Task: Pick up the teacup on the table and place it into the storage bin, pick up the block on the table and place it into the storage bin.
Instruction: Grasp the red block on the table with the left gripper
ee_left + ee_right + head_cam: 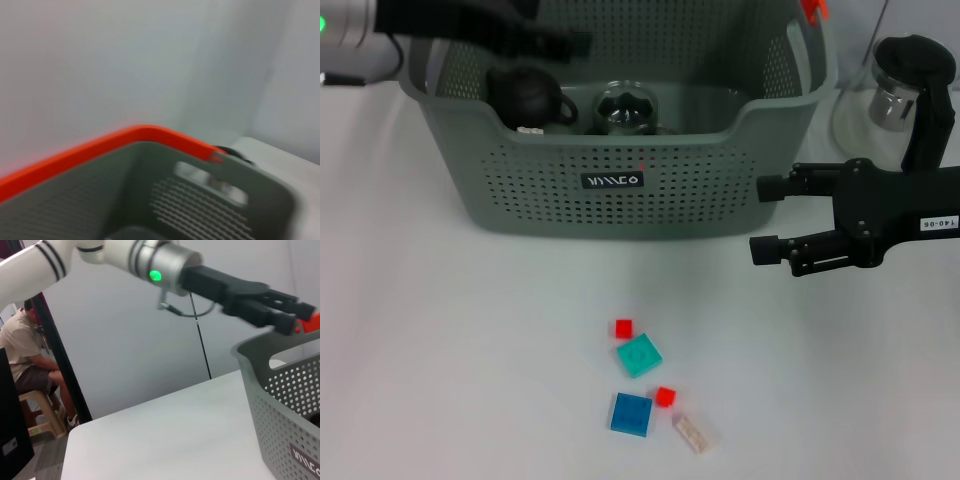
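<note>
Since a dark teacup (pixel 528 95) already lies inside the storage bin (pixel 620 190), only blocks (pixel 638 355) remain, loose on the counter (pixel 440 350). Left gripper (pixel 555 42) above the bin, open and empty; right gripper (pixel 765 217) spread, beside bin.

On my right, past the basket's corner, a glass vessel (pixel 880 100) stands on the white bench (pixel 470 350); its exact form is hard to make out. My right wrist view shows a seated person (pixel 25 355) in a beige shirt on a low stool (pixel 42 422), beyond the bench edge. A thin dark cable (pixel 200 335) hangs against the grey wall (pixel 125 350).
</note>
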Action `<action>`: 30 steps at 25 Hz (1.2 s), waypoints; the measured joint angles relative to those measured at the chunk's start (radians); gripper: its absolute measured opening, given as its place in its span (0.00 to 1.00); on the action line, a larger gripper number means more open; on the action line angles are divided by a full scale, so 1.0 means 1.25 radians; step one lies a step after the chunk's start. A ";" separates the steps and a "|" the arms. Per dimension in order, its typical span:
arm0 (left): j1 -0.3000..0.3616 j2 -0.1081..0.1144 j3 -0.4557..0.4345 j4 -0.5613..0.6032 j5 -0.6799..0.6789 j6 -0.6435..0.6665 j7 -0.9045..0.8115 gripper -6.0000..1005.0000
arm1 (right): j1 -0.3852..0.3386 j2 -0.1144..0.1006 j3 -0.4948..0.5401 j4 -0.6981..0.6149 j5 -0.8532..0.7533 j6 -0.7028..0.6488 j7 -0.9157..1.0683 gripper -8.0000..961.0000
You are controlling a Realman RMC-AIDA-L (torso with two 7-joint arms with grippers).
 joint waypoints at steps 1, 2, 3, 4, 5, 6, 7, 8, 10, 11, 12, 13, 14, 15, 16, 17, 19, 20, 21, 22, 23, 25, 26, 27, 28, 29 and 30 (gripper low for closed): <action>0.015 -0.006 0.002 0.027 -0.011 0.031 0.007 0.93 | -0.001 0.000 0.001 0.000 0.000 0.002 0.000 0.98; 0.034 -0.014 0.004 0.062 -0.025 0.077 0.019 0.93 | -0.002 0.000 0.003 0.000 0.000 0.003 0.000 0.98; 0.045 -0.019 0.004 0.082 -0.034 0.108 0.027 0.93 | -0.003 0.000 0.004 0.002 0.000 0.004 0.000 0.98; 0.059 -0.024 0.004 0.100 -0.045 0.143 0.038 0.93 | -0.003 -0.001 0.004 0.004 0.000 0.005 0.000 0.98; 0.069 -0.029 0.004 0.111 -0.050 0.166 0.050 0.93 | -0.005 -0.002 0.004 0.007 0.000 0.005 0.000 0.98; 0.081 -0.034 0.004 0.124 -0.060 0.195 0.068 0.93 | -0.006 -0.002 0.004 0.009 0.000 0.005 0.000 0.98; 0.097 -0.040 0.003 0.136 -0.069 0.229 0.094 0.93 | -0.008 -0.003 0.006 0.009 0.000 0.006 0.000 0.98; 0.112 -0.046 0.002 0.146 -0.078 0.254 0.121 0.93 | -0.009 -0.003 0.007 0.009 0.000 0.007 0.000 0.98; 0.140 -0.060 0.002 0.163 -0.092 0.288 0.176 0.93 | -0.013 -0.003 0.010 0.010 0.000 0.011 0.000 0.98; 0.151 -0.064 0.005 0.170 -0.094 0.291 0.192 0.93 | -0.014 -0.003 0.011 0.010 0.000 0.013 0.000 0.98; 0.165 -0.069 0.009 0.177 -0.095 0.295 0.213 0.93 | -0.014 -0.002 0.012 0.010 0.000 0.015 0.001 0.98; 0.176 -0.071 0.013 0.181 -0.093 0.294 0.227 0.93 | -0.014 -0.001 0.013 0.010 0.000 0.018 0.002 0.98; 0.181 -0.072 0.016 0.181 -0.090 0.293 0.239 0.93 | -0.014 0.000 0.014 0.010 0.000 0.021 0.004 0.98; 0.186 -0.072 0.019 0.177 -0.085 0.291 0.250 0.93 | -0.014 0.001 0.014 0.010 0.000 0.024 0.006 0.98; 0.187 -0.072 0.022 0.170 -0.076 0.290 0.263 0.93 | -0.014 0.002 0.015 0.010 0.000 0.028 0.007 0.98; 0.187 -0.072 0.027 0.165 -0.064 0.289 0.275 0.93 | -0.013 0.003 0.015 0.013 0.000 0.032 0.007 0.98; 0.184 -0.072 0.048 0.153 -0.030 0.282 0.295 0.93 | -0.009 0.004 0.016 0.021 0.000 0.039 0.007 0.98; 0.180 -0.072 0.065 0.147 -0.010 0.273 0.301 0.93 | -0.006 0.004 0.016 0.026 0.000 0.041 0.008 0.98; 0.176 -0.073 0.087 0.139 0.014 0.259 0.306 0.93 | -0.004 0.004 0.016 0.030 0.000 0.042 0.008 0.98; 0.173 -0.073 0.111 0.130 0.041 0.241 0.311 0.93 | -0.003 0.004 0.016 0.033 0.000 0.044 0.008 0.98; 0.168 -0.073 0.139 0.118 0.067 0.220 0.318 0.93 | -0.002 0.004 0.016 0.033 0.000 0.046 0.009 0.98; 0.162 -0.075 0.188 0.099 0.103 0.181 0.330 0.93 | -0.002 0.005 0.017 0.034 0.000 0.050 0.011 0.98; 0.158 -0.075 0.215 0.088 0.120 0.163 0.333 0.93 | -0.002 0.005 0.018 0.037 0.000 0.050 0.011 0.98; 0.154 -0.075 0.232 0.079 0.132 0.151 0.333 0.93 | -0.001 0.005 0.019 0.040 0.001 0.051 0.011 0.98; 0.146 -0.075 0.258 0.067 0.148 0.136 0.332 0.93 | 0.000 0.005 0.020 0.043 0.002 0.052 0.012 0.98; 0.140 -0.075 0.276 0.056 0.160 0.124 0.330 0.93 | 0.000 0.004 0.020 0.047 0.003 0.052 0.012 0.98; 0.135 -0.075 0.290 0.047 0.167 0.115 0.328 0.93 | 0.001 0.004 0.021 0.049 0.003 0.053 0.012 0.98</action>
